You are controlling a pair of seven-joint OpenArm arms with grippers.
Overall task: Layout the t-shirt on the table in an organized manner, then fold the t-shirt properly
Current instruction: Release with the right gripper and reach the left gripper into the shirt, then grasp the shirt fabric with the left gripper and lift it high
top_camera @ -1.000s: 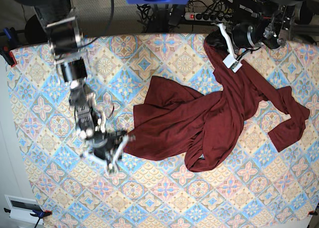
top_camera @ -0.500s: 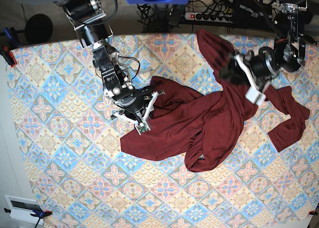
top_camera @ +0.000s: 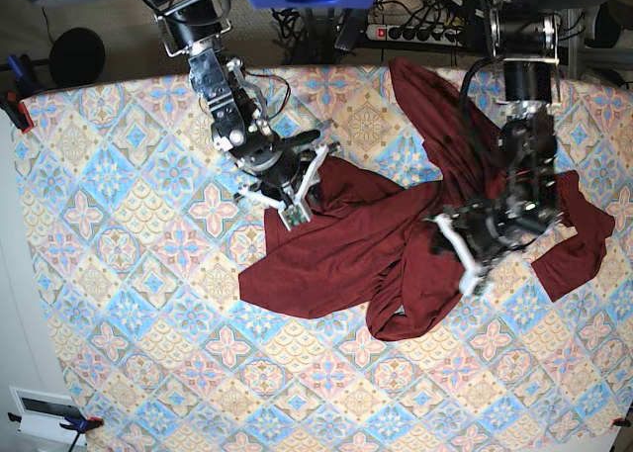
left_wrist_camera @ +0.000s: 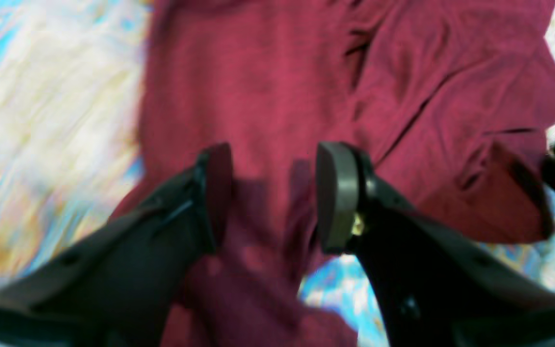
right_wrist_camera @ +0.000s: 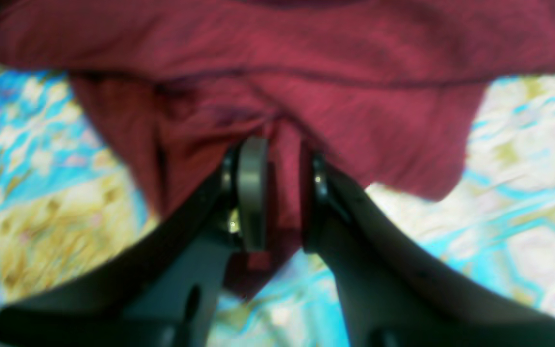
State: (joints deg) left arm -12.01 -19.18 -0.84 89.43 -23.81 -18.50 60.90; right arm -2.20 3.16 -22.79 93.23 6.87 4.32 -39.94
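T-shirt (top_camera: 396,244): we saw it crumpled right of the table's (top_camera: 119,274) middle.
Right gripper (right_wrist_camera: 277,202): slightly parted above the shirt's left part.
Left gripper (left_wrist_camera: 272,193): jaws parted over the shirt's right part; apparently gripping nothing, though blurred.

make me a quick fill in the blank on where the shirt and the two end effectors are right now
1. The t-shirt lies ______ on the table, not flat.
2. The right end effector is slightly parted above the ______.
3. The left end effector has its jaws ______ above the fabric.

Missing words: crumpled; t-shirt; open
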